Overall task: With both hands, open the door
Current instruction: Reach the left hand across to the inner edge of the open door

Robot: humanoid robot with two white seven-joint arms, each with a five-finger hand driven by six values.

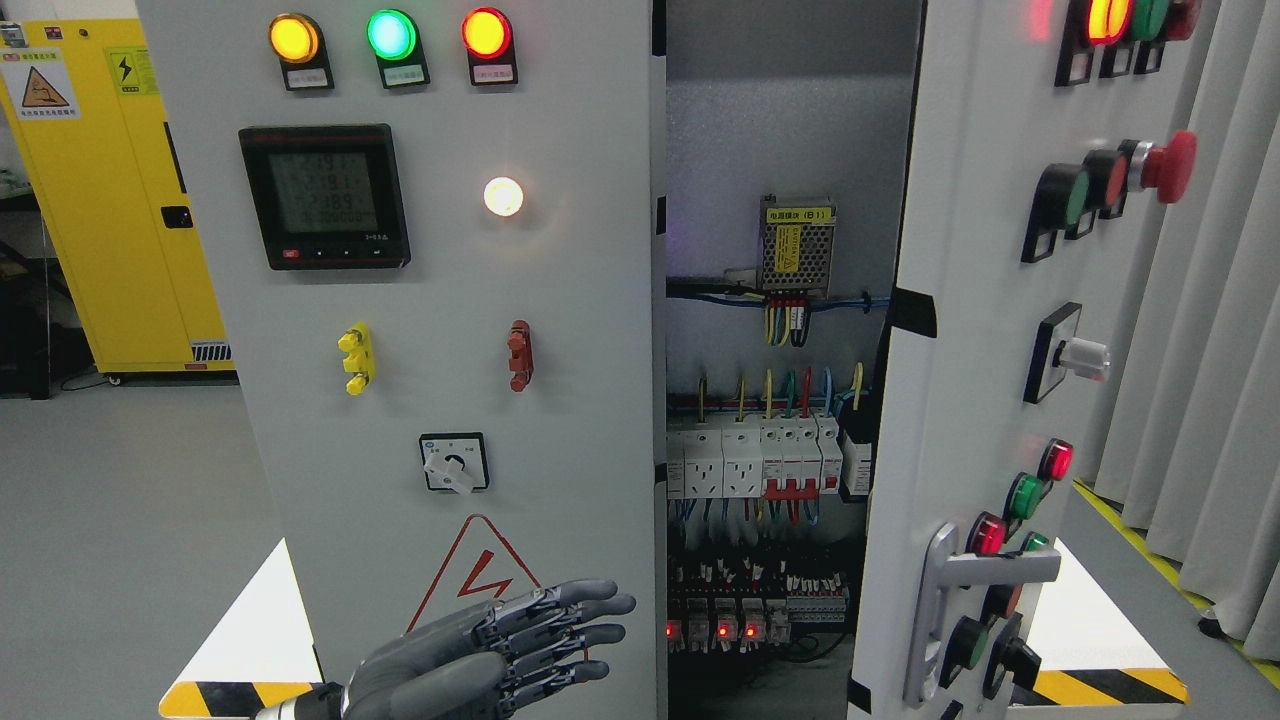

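Head view: left hand (500, 650) (wrist cut off) fingers spread, grasping nothing, beside open door (960, 400).

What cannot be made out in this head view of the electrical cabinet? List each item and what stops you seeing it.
- Right hand: outside the head view.
- Left hand: wrist and arm cut off by the bottom edge.
- Meter display: digits too small and blurred to read.
- Lamp labels: print too small.
- Right door: seen at a steep angle, so its button labels are unreadable.
- Cabinet interior: partly hidden behind both doors.

Head cam, close, facing cabinet (450, 300) front.
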